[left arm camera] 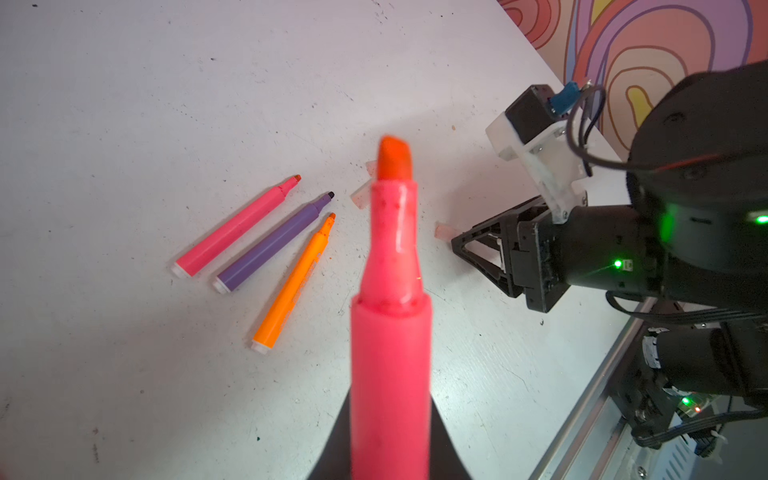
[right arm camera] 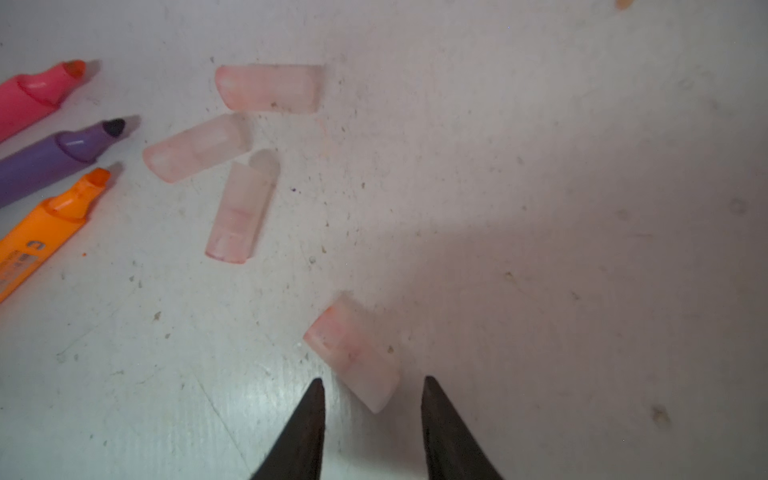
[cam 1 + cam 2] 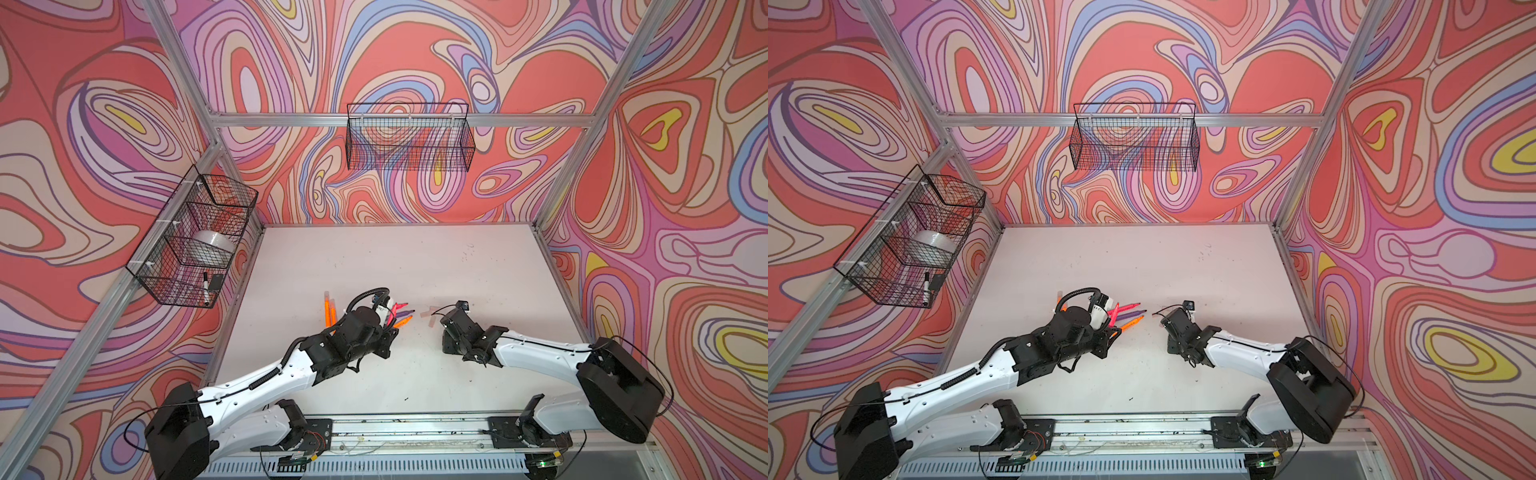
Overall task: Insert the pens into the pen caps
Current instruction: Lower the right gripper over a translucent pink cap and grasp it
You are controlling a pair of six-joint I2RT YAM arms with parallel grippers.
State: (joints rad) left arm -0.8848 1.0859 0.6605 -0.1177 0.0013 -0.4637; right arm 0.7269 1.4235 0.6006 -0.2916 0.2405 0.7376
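Left hand grips pink pen; right hand straddles cap.

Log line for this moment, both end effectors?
left end effector: shut on pink pen | right end effector: open, straddling pen cap on table | capping: not yet

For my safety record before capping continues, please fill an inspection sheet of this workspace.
Surface: white table, scuffed, dirt-speckled.
Job's things: pink pen held; second pink pen, purple pen, orange pen lying uncapped; four loose caps.
Clutter: tape roll, black-capped marker in side basket.
Grippers: left gripper shut on pink pen; right gripper open, astride nearest cap.
Cables: black conduit loops above left wrist.
Surroundings: patterned walls, aluminium frame, back basket.
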